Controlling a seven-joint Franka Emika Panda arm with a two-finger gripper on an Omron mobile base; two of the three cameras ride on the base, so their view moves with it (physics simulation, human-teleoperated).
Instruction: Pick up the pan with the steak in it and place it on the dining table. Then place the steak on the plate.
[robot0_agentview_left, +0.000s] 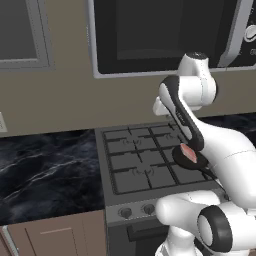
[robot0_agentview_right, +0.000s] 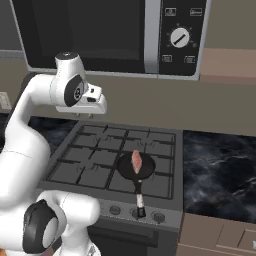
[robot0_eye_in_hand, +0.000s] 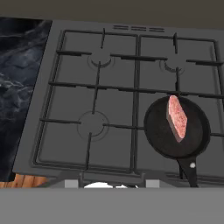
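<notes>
The task is at its very first step: reaching for the pan (robot0_eye_in_hand: 177, 129), which sits on the front right burner of the stove (robot0_eye_in_hand: 94, 94) with the steak (robot0_eye_in_hand: 177, 116) lying inside it. Its long handle (robot0_agentview_right: 140, 196) sticks out toward the stove's front edge, over the row of knobs (robot0_agentview_right: 159, 217).

The claw (robot0_agentview_right: 90, 111) hangs high above the front left to middle part of the stove, below the microwave (robot0_agentview_right: 100, 35), and well apart from the pan. I cannot tell from the pictures how far its jaws stand apart; it holds nothing, as far as I can judge.

In my judgement the next move calls for swinging the claw toward the front right corner of the stove and lowering it, lined up across the thin handle so the jaws can close on it. The pan must then stay level, or the steak may slide out on the way to the dining table.
</notes>
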